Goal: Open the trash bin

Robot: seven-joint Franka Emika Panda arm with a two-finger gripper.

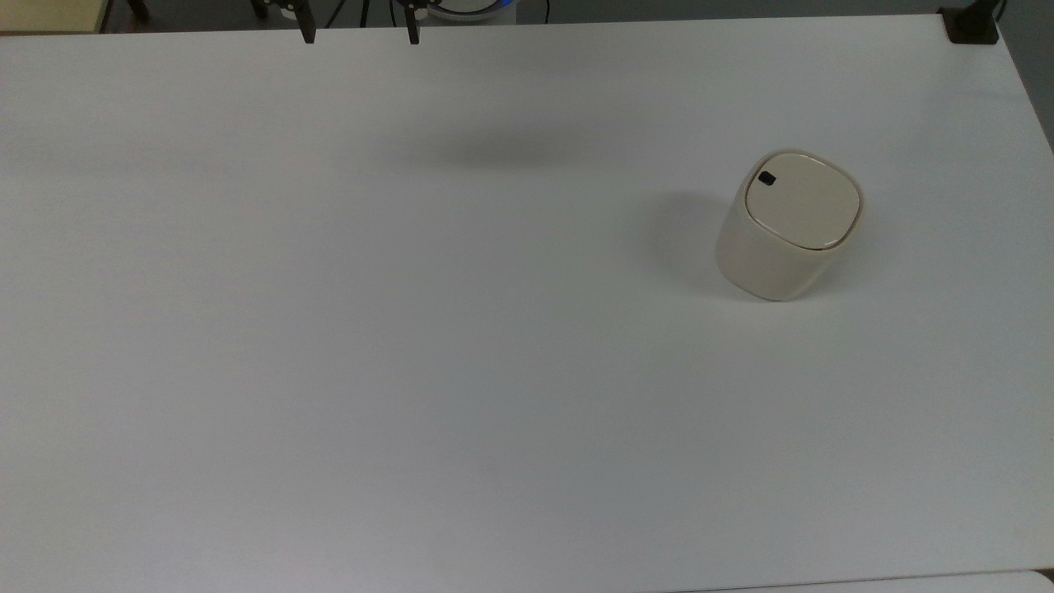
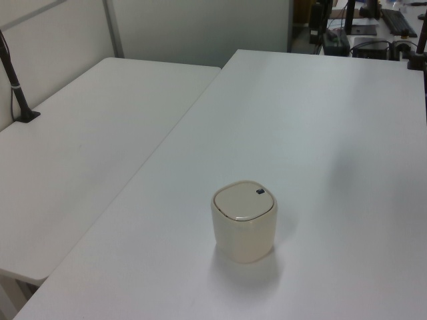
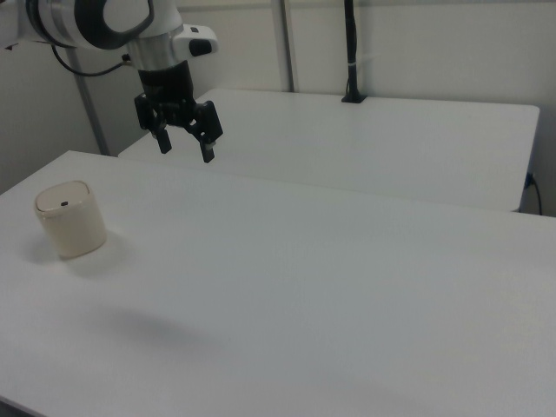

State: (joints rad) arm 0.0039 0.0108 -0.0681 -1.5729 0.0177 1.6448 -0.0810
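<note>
top view: i count one trash bin [image 1: 786,226] on the white table [image 1: 412,329], toward the top view's right, lid shut, one black button [image 1: 767,179] at its rim. two fingertips [image 1: 308,33] poke in at the top edge.

left view: the one bin [image 2: 245,221] stands upright, near the front.

right view: one gripper [image 3: 183,146] hangs above the table, fingers spread wide, holding nothing, well apart from the bin [image 3: 70,218].

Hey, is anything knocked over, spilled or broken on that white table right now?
Nothing stands out. The small cream-beige plastic trash bin stands upright on the white table with its flat lid closed. The open black two-finger gripper hangs above the table, apart from it.
</note>
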